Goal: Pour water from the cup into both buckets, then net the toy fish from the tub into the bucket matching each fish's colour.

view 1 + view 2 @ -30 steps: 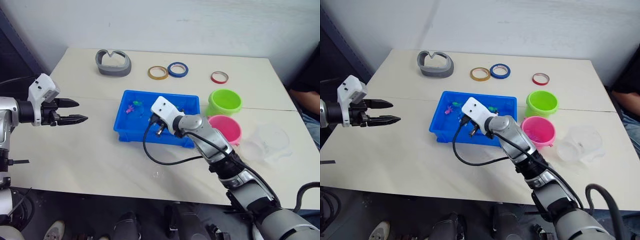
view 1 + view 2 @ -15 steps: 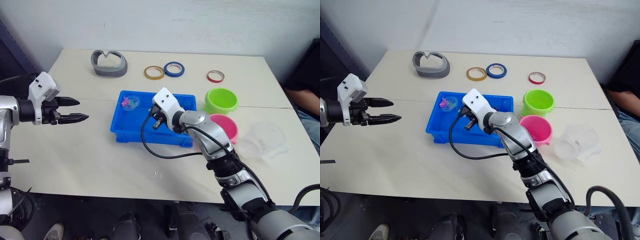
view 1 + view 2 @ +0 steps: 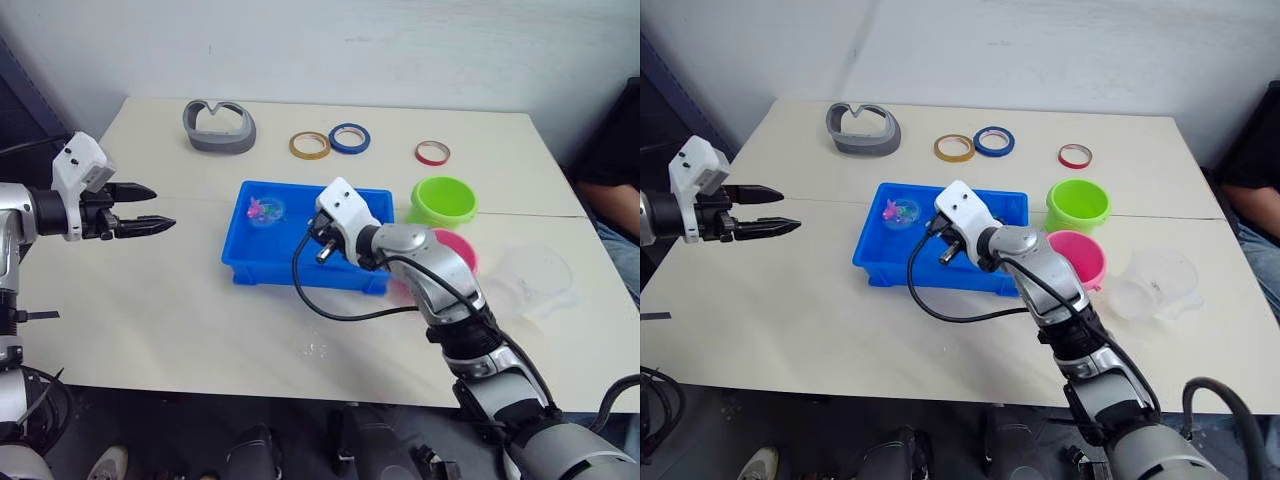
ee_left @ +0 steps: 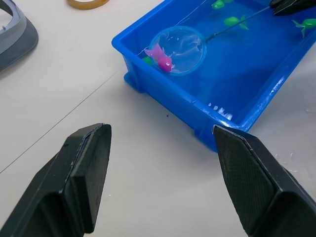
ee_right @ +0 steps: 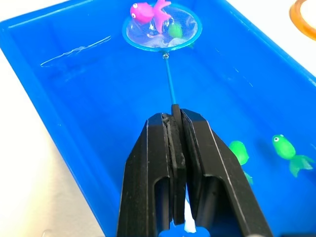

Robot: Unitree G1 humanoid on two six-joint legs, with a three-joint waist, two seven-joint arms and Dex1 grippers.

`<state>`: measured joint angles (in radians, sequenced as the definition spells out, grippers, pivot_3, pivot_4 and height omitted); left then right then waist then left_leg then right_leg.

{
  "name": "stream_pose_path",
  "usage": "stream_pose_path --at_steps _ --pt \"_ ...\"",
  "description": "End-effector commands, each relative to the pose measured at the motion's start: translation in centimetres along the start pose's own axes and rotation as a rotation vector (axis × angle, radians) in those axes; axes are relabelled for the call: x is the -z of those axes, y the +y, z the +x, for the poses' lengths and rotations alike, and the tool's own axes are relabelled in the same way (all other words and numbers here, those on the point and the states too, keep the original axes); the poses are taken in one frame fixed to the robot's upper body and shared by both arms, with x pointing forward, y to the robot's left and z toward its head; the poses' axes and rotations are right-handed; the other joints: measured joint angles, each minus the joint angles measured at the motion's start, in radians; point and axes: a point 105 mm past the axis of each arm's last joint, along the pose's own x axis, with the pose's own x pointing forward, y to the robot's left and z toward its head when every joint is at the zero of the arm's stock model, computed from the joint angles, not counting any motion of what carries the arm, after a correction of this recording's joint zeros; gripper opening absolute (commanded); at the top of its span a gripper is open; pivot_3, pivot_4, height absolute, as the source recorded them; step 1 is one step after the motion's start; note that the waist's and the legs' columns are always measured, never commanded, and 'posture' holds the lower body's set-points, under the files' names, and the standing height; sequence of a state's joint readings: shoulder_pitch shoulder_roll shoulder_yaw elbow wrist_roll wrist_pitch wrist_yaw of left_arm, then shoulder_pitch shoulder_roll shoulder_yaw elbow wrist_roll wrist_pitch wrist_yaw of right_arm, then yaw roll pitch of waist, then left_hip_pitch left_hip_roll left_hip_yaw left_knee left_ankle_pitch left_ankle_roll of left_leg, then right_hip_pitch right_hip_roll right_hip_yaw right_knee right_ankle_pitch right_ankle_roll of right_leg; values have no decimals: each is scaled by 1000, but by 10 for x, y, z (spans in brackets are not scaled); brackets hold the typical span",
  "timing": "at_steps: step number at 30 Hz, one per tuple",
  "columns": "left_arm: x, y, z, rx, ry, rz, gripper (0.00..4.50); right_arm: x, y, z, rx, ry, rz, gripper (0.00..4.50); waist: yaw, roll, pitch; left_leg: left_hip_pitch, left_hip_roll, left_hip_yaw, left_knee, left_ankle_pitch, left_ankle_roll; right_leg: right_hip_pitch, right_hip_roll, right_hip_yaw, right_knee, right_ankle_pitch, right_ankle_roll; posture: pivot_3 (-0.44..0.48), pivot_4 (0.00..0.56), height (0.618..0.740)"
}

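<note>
Right pincer [image 5: 174,129] clamped on net [image 5: 162,28] handle, pink fish [image 5: 146,11] in hoop, over tub [image 3: 262,268]. Left pincer [image 3: 150,208] wide open, empty, frame left.

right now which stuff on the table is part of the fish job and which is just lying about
In the job:
- tub
- net, held by the right pincer, a pink fish in its hoop
- green fish in the tub
- green bucket
- pink bucket
- cup

Lying about:
- three tape rings
- grey holder
</note>
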<state>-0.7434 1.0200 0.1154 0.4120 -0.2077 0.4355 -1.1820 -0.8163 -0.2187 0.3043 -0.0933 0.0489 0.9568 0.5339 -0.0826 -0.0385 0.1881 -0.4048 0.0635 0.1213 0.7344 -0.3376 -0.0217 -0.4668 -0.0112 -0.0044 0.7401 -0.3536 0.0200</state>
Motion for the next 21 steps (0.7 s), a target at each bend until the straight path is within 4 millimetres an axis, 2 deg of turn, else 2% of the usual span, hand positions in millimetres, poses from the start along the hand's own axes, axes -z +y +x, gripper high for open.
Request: stream_pose_path --at_steps 1,7,17,21 --pt "-21 -3 3 40 -86 27 3596 -12 -12 -24 16 -55 1 0 3 0 0 0 0 0 0 0 0 0 0 0 0 0 0 0 150 693" --pt "-34 -12 24 129 -133 40 3596 -10 -22 -55 21 -40 6 0 19 0 0 -1 0 0 -1 0 1 0 0 0 -3 0 0 0 150 693" --pt "-63 -32 77 318 -216 82 3596 1 -33 -119 83 38 -13 0 29 0 0 -1 0 0 -2 0 1 0 0 -1 -5 0 0 0 150 693" --pt "-76 -46 98 416 -243 105 3596 3 -33 -143 125 55 -3 0 30 0 0 -1 0 0 -3 0 1 0 0 -1 -5 0 0 0 150 693"
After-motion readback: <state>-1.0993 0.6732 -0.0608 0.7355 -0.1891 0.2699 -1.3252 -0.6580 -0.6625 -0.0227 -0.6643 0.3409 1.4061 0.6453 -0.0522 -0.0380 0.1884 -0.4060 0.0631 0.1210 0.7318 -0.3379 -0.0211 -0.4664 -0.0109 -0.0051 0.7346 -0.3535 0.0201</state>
